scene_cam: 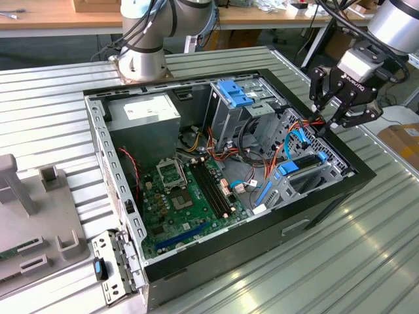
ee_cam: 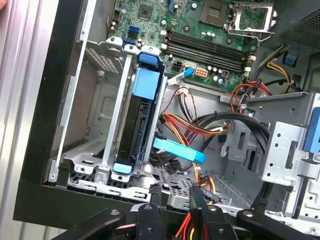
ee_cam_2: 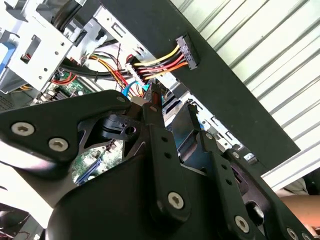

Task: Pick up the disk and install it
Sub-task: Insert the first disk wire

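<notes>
The fingers are spread and pinch nothing. In the first wrist view a bundle of red, orange and yellow wires runs up through the gap between them. The gripper hangs over the rim of the open case, at the exterior view's right. The wires' plug lies loose on that rim just past the fingertips.

The disk is not in the gripper. It stands on edge in the cage just inside the rim, dark between its blue rails, with a blue tab at each end. It looks seated, though I cannot tell whether it is pushed fully home.

The main risk, I judge, is the wires. They sit so near the fingertips that any closing or sideways move could catch them and drag the plug off the rim. A fingertip could also knock the rim itself, which lies right below.

Room is uneven. Between disk and rim the cage has an empty slot. On the disk's other side a blue lead and black cables crowd in. Outside the case, over the table, nothing stands in the way.
</notes>
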You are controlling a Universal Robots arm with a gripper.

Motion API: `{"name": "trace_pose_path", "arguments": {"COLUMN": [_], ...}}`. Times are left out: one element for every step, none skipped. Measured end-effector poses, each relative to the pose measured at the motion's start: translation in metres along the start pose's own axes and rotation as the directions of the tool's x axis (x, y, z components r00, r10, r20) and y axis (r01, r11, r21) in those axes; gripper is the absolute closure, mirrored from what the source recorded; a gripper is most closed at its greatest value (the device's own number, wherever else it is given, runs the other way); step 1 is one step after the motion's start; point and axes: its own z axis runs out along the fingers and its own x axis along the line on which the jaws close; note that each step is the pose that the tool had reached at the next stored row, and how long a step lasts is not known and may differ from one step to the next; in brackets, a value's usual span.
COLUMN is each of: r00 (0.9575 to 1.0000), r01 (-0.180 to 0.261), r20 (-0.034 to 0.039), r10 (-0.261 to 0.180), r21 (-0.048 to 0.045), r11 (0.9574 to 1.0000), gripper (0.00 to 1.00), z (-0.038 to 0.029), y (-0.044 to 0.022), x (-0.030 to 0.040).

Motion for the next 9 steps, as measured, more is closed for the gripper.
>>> {"name": "trace_pose_path", "arguments": {"r00": [0.9999,0.9991,0.9979,0.9965,0.9915,0.9888,0.9875,0.9859,0.9827], "r01": [0.014,0.042,0.065,0.084,0.13,0.149,0.157,0.168,0.185], "r20": [0.0001,0.0005,0.0008,0.001,0.002,0.0022,0.0024,0.0027,0.0032], "r10": [-0.014,-0.042,-0.065,-0.084,-0.13,-0.149,-0.157,-0.167,-0.185], "r21": [-0.0011,-0.0031,-0.0047,-0.0061,-0.0094,-0.0107,-0.0113,-0.012,-0.0132], "r11": [0.9999,0.9991,0.9978,0.9965,0.9915,0.9887,0.9875,0.9858,0.9826], "gripper": [0.64,0.64,0.64,0.64,0.64,0.64,0.64,0.64,0.64], "z": [0.0001,0.0002,0.0003,0.0003,0.0006,0.0007,0.0007,0.0007,0.001], "y": [-0.0009,-0.0015,-0.0015,-0.0016,-0.0021,-0.007,-0.0109,-0.0135,-0.0146], "x": [0.0,0.0001,0.0002,0.0002,0.0004,0.0014,0.0023,0.0029,0.003]}}
